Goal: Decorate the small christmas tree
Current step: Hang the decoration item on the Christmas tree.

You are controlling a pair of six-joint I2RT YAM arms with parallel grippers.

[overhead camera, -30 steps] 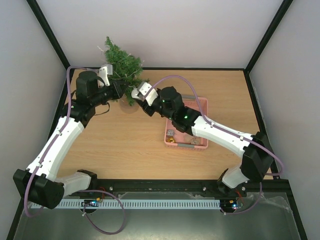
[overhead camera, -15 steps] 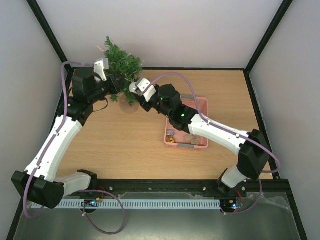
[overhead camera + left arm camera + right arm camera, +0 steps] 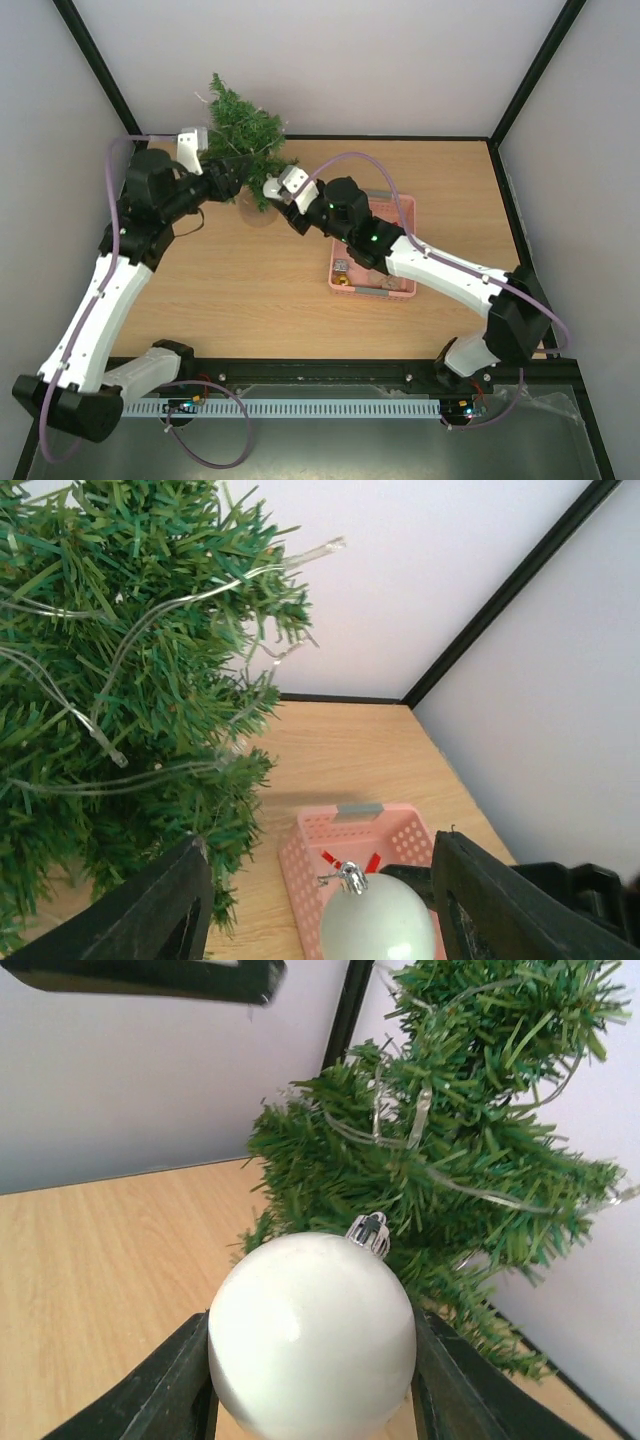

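The small christmas tree (image 3: pixel 245 128) stands at the table's back left, dark green with clear light strands; it fills the left of the left wrist view (image 3: pixel 110 680) and the right of the right wrist view (image 3: pixel 450 1150). My right gripper (image 3: pixel 272 188) is shut on a white ball ornament (image 3: pixel 310 1340), whose silver cap touches the lower branches. My left gripper (image 3: pixel 228 180) is at the tree's left side, open (image 3: pixel 320 845), holding nothing. The white ball (image 3: pixel 375 920) shows beyond its spread fingers.
A pink plastic basket (image 3: pixel 405 215) sits right of the tree, with several small ornaments (image 3: pixel 345 270) inside; it also appears in the left wrist view (image 3: pixel 345 845). Walls and a black frame close the table's back and sides. One left finger (image 3: pixel 150 975) crosses the top of the right wrist view.
My left gripper has gone from shut to open and its arm has pulled back to the left. The right gripper stays beside the tree, still holding the ball.
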